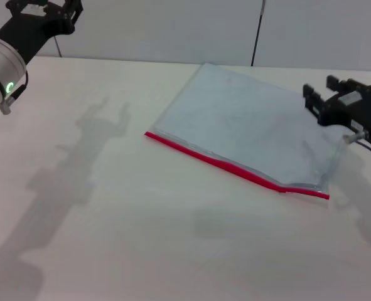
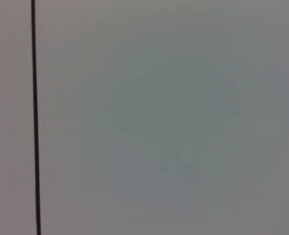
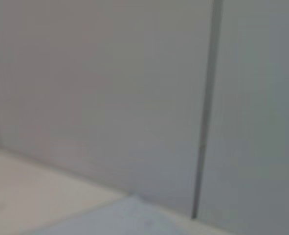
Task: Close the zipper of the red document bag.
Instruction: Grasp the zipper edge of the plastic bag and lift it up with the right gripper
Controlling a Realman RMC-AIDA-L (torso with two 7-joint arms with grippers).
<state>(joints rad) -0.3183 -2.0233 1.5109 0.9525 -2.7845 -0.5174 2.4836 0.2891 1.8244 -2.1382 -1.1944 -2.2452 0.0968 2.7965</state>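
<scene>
Left end effector (image 1: 45, 7) raised far left; right end effector (image 1: 316, 100) raised right.

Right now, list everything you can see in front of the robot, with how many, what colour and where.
red document bag: one, translucent pale grey-blue, lying flat on the table right of centre.
zipper: one, bright red, running along the bag's near long edge.
table: one, off-white, filling the view.
wall: pale grey panels behind the table, with a dark vertical seam.
left gripper: one, black, raised at the far left corner, clear of the bag.
right gripper: one, black, raised above the bag's right edge, clear of the bag.
</scene>
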